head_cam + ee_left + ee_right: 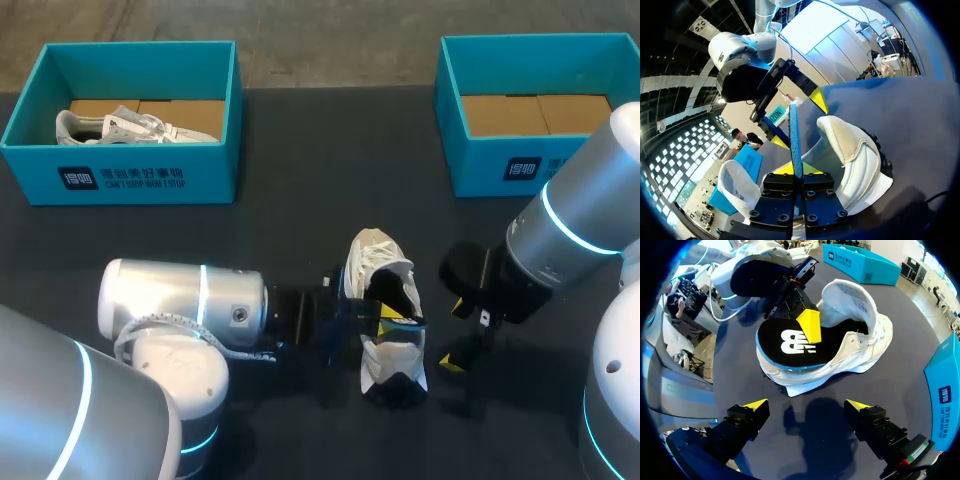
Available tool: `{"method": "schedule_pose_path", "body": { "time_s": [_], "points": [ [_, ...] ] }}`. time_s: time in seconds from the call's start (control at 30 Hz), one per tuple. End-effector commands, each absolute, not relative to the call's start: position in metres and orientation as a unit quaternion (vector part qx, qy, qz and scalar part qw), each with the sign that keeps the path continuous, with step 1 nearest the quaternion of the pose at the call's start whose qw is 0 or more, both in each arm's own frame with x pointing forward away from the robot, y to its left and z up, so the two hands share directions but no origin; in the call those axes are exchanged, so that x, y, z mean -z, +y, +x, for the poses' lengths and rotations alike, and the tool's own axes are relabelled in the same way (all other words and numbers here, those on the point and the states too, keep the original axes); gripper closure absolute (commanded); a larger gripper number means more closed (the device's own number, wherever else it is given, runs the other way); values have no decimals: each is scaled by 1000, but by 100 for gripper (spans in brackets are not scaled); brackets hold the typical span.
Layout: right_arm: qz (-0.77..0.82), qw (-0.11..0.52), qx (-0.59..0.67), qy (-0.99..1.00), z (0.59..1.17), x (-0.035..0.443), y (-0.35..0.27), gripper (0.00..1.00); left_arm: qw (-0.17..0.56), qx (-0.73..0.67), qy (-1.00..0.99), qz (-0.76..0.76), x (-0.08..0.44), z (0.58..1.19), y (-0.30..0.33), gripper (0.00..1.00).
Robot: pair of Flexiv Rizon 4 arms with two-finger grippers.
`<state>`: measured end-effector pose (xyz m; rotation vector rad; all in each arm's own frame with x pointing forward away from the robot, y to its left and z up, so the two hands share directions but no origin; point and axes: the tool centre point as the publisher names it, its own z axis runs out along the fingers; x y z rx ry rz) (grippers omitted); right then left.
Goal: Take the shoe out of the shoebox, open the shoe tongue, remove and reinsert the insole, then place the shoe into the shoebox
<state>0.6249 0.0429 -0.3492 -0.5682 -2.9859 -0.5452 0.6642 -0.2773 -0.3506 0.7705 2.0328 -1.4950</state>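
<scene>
The left gripper [796, 169] pinches a thin insole [785, 342] — black-topped, blue-edged.

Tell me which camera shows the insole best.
The right wrist view: the insole shows its broad black top, pinched by the left gripper over the shoe. The left wrist view catches only its blue edge; the head view shows it small.
</scene>
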Motion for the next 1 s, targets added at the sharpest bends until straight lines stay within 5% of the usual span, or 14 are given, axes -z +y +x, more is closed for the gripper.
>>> {"method": "schedule_pose_path", "body": {
  "time_s": [0.03, 0.1, 0.23, 0.7, 0.8, 1.0],
  "points": [
    [-184, 26, 177, -967, 624, 349, 42, 0, 248, 550, 746, 281, 352, 664, -280, 100],
    [-184, 26, 177, -967, 624, 349, 42, 0, 243, 557, 743, 281, 350, 660, -280, 100],
    [-184, 26, 177, -967, 624, 349, 42, 0, 237, 564, 740, 281, 344, 653, -279, 71],
    [-184, 26, 177, -967, 624, 349, 42, 0, 233, 577, 726, 293, 332, 636, -279, 81],
    [-184, 26, 177, -967, 624, 349, 42, 0, 231, 578, 725, 294, 334, 636, -279, 100],
    [-184, 26, 177, -967, 624, 349, 42, 0, 242, 566, 727, 304, 345, 645, -282, 100]
  ]
}}
